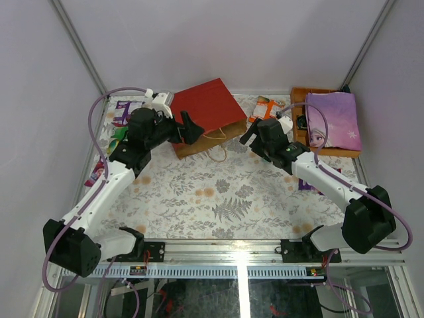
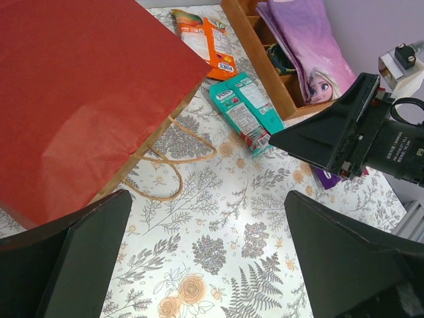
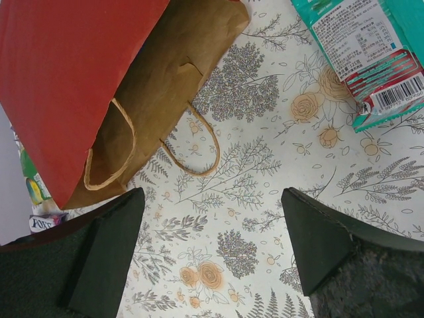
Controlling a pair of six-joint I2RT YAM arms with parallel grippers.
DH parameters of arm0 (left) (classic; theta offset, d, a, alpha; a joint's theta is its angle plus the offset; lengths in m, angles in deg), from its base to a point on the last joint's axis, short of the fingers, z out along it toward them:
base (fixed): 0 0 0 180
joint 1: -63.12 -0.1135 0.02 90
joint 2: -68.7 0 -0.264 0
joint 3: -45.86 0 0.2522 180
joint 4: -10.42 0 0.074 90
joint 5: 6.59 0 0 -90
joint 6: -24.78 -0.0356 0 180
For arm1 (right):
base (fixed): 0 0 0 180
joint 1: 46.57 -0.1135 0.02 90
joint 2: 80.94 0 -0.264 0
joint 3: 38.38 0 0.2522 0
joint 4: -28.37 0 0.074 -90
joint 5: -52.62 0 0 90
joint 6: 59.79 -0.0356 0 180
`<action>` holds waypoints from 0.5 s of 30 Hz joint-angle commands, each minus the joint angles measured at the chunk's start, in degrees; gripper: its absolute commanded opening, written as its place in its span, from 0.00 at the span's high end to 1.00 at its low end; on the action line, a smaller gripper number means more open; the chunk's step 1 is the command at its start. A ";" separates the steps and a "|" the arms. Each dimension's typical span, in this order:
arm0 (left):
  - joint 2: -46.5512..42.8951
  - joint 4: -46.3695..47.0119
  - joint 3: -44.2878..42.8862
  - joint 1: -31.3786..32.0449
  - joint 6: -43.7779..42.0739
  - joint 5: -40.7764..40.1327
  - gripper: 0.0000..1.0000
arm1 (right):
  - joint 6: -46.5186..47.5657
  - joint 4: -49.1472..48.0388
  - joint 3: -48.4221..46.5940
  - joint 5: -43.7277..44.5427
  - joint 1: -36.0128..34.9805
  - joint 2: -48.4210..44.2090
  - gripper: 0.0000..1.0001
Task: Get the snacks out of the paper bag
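The red paper bag [image 1: 207,106] lies flat at the back of the table, its brown mouth [image 3: 169,73] and tan cord handles [image 2: 165,159] facing the front. My left gripper [image 1: 191,128] hovers open and empty at the mouth's left side, with only tablecloth between its fingers [image 2: 207,222]. My right gripper [image 1: 248,135] hovers open and empty just right of the mouth, also over bare cloth [image 3: 212,222]. An orange packet [image 2: 209,41] and a teal packet [image 2: 244,109] lie right of the bag. What is inside the bag is hidden.
An orange wooden tray [image 1: 299,99] at the back right holds the flat purple princess item [image 1: 333,119]. Several packets lie along the left edge [image 1: 120,114]. A purple packet [image 1: 307,185] lies under my right arm. A yellow-green packet [image 3: 32,185] peeks out beside the bag.
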 commanded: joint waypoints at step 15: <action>1.52 2.35 -6.74 1.36 -4.35 8.02 0.00 | 3.23 -2.99 1.59 1.31 -0.37 -0.68 0.05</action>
